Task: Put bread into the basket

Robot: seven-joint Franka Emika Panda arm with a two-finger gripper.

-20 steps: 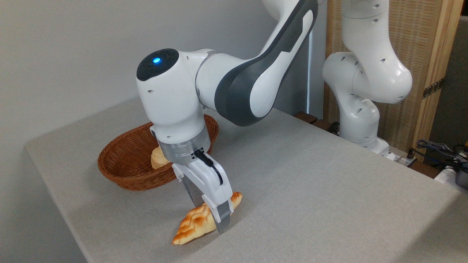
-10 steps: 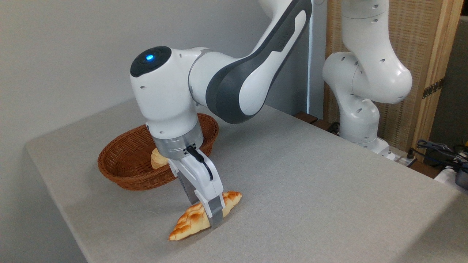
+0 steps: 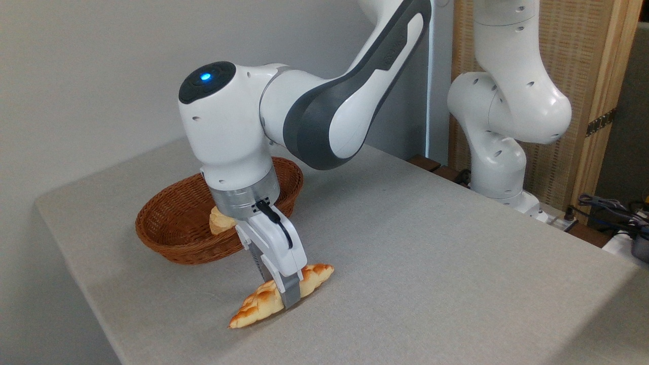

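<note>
bread [image 3: 263, 303] not in basket [image 3: 167, 238] yet. gripper [image 3: 284, 294] fingers closing across its middle, loaf at the table [image 3: 431, 263]. left: lift, carry over, drop in.

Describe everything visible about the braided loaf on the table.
The braided loaf is long, with a glossy golden-orange crust, paler creases and pointed ends. It lies on the grey table, in front of the wicker basket and outside it, its near tip pointing toward the table's front edge. The gripper straddles its middle, jaws closing on either side, hiding that part. Whether it is slightly lifted cannot be told.
</note>
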